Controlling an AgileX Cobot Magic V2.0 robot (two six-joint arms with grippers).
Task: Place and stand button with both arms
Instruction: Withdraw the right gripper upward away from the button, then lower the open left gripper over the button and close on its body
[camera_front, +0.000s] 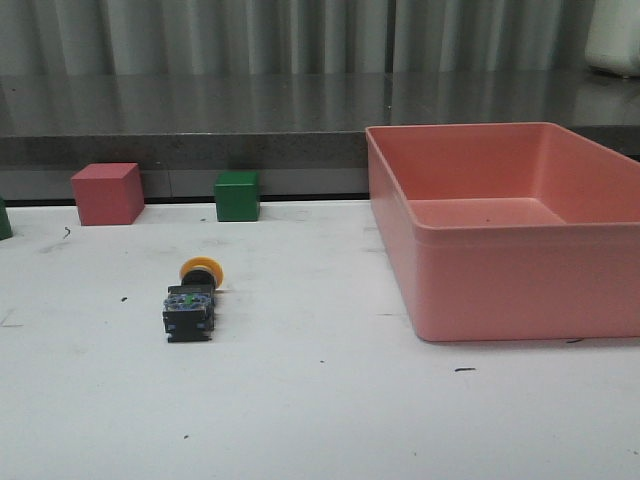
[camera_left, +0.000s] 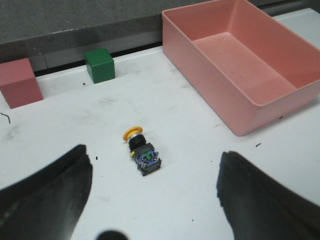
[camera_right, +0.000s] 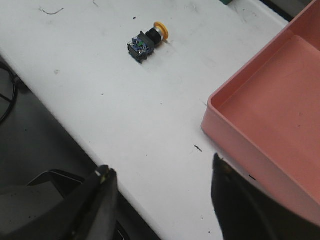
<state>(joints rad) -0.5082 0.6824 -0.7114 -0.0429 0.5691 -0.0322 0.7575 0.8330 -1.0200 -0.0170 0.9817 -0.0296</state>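
button (camera_front: 191, 301): lying on its side on the white counter (camera_front: 320, 420), yellow cap away from the robot, bluish base toward it; not yet stood up
left hand (camera_left: 152, 200): released, fingers spread wide, nothing between them; button sits ahead of it, roughly centred between the fingers, clearly apart
right hand (camera_right: 162, 200): released, empty, hovering near the counter's front edge; button well ahead and off to its left side, far from the fingers
pink bin (camera_front: 500, 225): empty, close beside the right hand, well apart from the button
red cube (camera_front: 107, 193), green cube (camera_front: 237, 195): at the back of the counter, beyond the button from both hands
risk 1: round cap could let the button roll or skid if one finger touches first
risk 2: stood on the cap or the narrow base it may tip when let go; release should be gentle and square
risk 3: both hands closing on one small part could bump each other
risk 4: right hand may clip the bin wall while reaching across
writing: none readable; base detail too small to tell
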